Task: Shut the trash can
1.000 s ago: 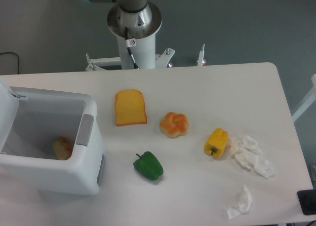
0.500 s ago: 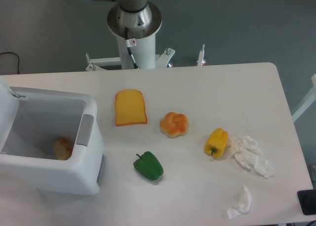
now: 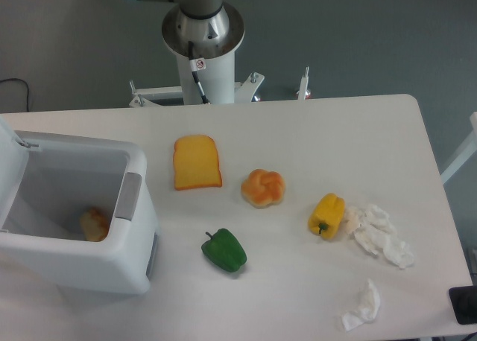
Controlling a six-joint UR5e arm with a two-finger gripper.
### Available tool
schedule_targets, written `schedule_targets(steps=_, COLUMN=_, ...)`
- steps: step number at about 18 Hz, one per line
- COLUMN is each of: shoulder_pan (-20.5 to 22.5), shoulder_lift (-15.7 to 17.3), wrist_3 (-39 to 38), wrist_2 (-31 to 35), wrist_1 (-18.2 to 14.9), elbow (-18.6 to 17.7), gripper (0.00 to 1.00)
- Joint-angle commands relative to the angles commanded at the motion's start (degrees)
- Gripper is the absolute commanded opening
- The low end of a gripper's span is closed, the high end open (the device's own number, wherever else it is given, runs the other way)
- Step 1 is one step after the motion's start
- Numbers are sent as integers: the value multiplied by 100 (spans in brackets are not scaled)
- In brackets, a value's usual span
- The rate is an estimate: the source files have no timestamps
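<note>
The trash can (image 3: 112, 263) is a large boxy white bin at the table's left edge. Its lid (image 3: 9, 144) is swung up and back on the far left side, leaving the bin open. A grey latch tab (image 3: 127, 196) sits on the right wall. Inside lies a small orange-yellow item (image 3: 93, 223). Only the arm's base column (image 3: 201, 39) shows at the top; the gripper is out of view.
On the white table (image 3: 328, 132) lie a slice of toast (image 3: 197, 161), a round bun (image 3: 263, 187), a green pepper (image 3: 223, 250), a yellow pepper (image 3: 326, 215) and crumpled white tissues (image 3: 382, 233), with another tissue (image 3: 362, 306) near the front edge.
</note>
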Motion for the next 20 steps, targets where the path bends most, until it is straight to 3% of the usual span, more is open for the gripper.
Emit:
schedule_targets(steps=4, shoulder_pan=149, shoulder_lift=18, wrist_3=27, wrist_2=114, wrist_1=0, elbow=-26, gripper=100)
schedule_targets(steps=12, shoulder_pan=413, shoulder_lift=114, wrist_3=158, wrist_2=1317, wrist_1=0, elbow=-88, gripper=100)
schedule_targets(steps=20, shoulder_pan=712, shoulder_lift=202, wrist_3=545, wrist_2=1915, wrist_1=0, elbow=-193, gripper=100)
